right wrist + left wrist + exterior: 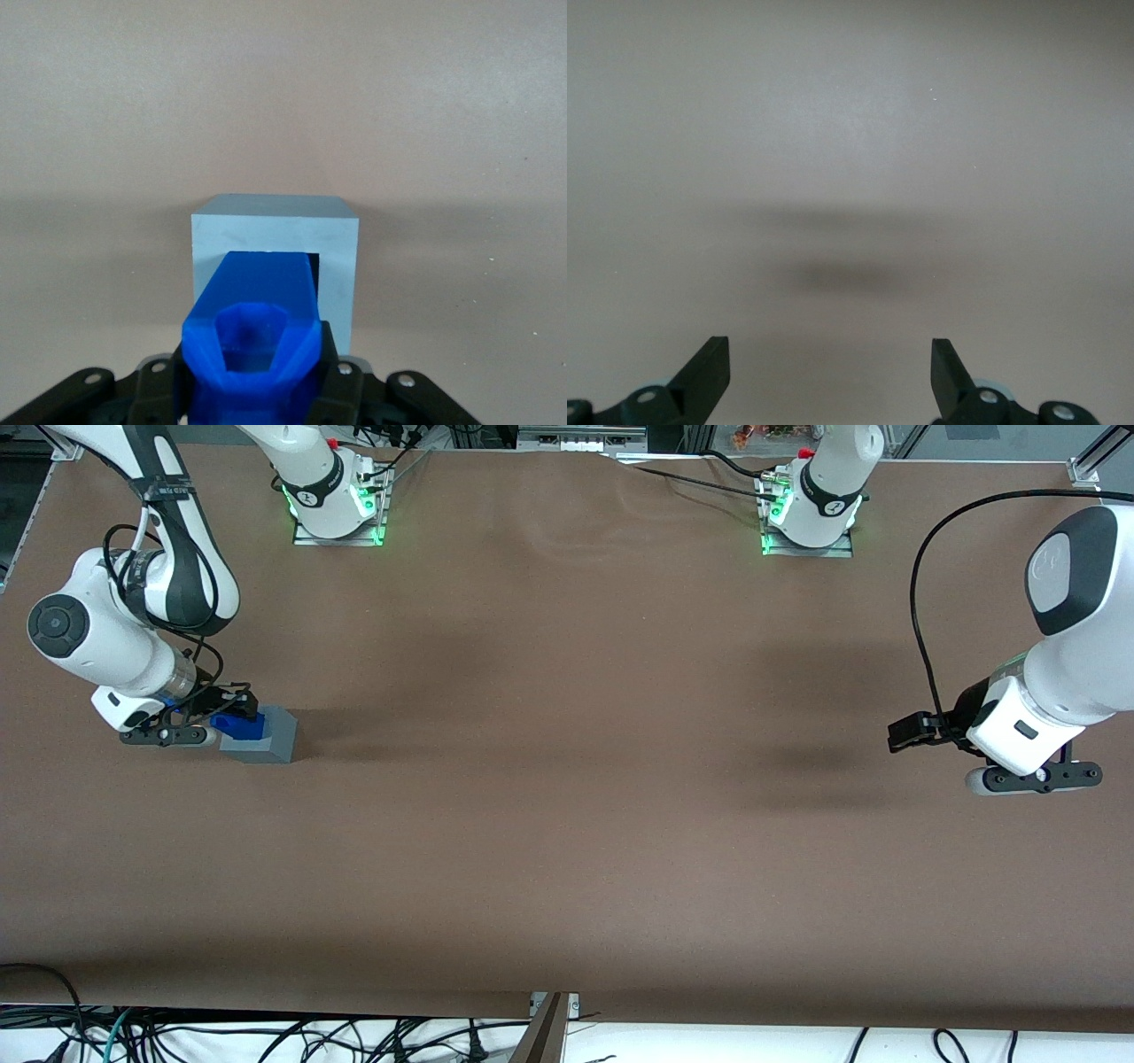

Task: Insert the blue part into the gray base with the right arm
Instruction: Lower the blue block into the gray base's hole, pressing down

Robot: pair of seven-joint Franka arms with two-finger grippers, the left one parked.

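The gray base [263,740] stands on the brown table toward the working arm's end. The blue part [241,726] lies tilted over the base's top, one end at the socket. My right gripper [232,710] is shut on the blue part, its black fingers clamped on both sides. In the right wrist view the blue part [252,332] points into the dark square socket of the gray base [337,257], and its hollow near end sits between the fingers [341,381]. A dark sliver of socket still shows beside the part.
Both arm mounts with green lights [337,509] stand along the table edge farthest from the front camera. Loose cables [266,1036] lie below the near table edge. Brown table surface [567,797] stretches from the base toward the parked arm's end.
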